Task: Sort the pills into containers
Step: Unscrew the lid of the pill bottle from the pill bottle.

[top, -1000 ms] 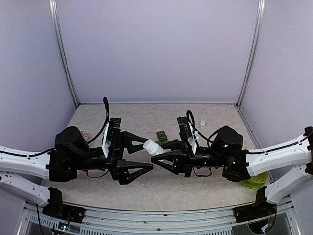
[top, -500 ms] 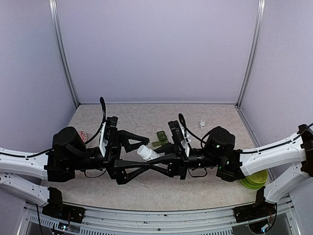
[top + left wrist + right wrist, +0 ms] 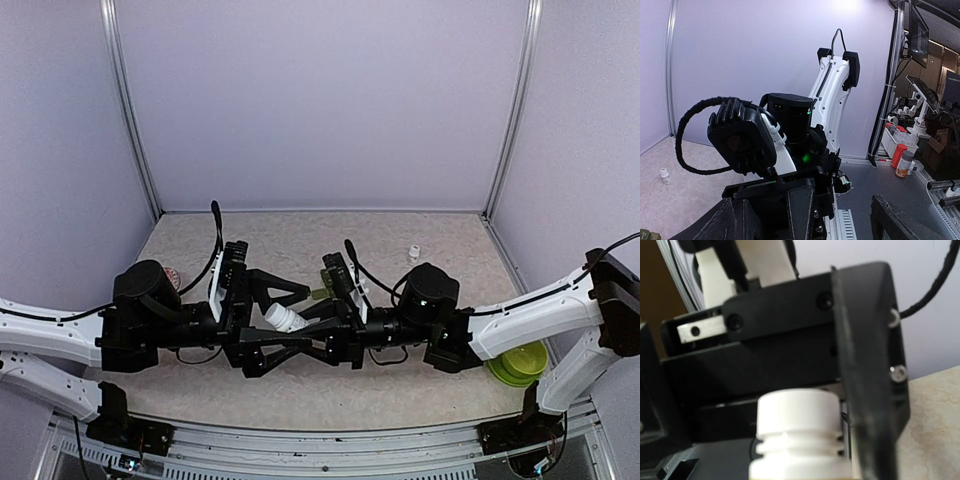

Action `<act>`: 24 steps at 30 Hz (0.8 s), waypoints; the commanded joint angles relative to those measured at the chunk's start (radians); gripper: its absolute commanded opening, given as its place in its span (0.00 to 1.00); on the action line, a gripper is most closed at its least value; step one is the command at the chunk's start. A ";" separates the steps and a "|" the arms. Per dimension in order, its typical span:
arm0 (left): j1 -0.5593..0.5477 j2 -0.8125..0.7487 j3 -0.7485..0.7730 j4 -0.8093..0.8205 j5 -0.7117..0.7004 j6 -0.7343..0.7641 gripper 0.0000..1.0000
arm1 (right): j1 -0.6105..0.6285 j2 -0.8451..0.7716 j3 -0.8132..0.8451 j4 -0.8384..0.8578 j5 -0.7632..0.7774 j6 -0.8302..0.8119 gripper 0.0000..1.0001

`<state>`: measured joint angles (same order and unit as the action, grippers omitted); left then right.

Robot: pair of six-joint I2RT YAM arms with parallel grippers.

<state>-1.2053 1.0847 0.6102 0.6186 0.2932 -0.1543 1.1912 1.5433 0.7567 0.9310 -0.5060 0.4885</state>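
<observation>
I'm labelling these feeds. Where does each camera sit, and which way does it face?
Top external: above and behind the bases, looking down on the table; both arms show, open left gripper around the bottle in the right gripper.
Left wrist: faces the right arm head-on; own fingers at the bottom.
Right wrist: faces the bottle's cap, left gripper behind; own finger at right.
Shared: top and right wrist show the bottle.

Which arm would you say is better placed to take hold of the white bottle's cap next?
Probably the left. The right gripper is shut on the white bottle and presents its cap end between the open jaws of the left gripper, which would only need to close.
</observation>
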 commanded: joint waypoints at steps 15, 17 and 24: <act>0.004 -0.033 -0.004 0.013 -0.016 -0.003 0.86 | 0.013 -0.036 -0.037 0.046 0.061 0.014 0.11; 0.004 -0.038 -0.006 0.011 -0.021 -0.002 0.86 | 0.013 -0.041 -0.044 0.045 0.071 0.015 0.11; 0.006 -0.030 0.001 0.003 -0.012 -0.007 0.84 | 0.012 -0.065 -0.055 0.047 0.094 0.005 0.11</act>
<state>-1.2026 1.0592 0.6102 0.6189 0.2790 -0.1543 1.1957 1.5185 0.7139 0.9554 -0.4461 0.5095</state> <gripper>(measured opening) 0.850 0.317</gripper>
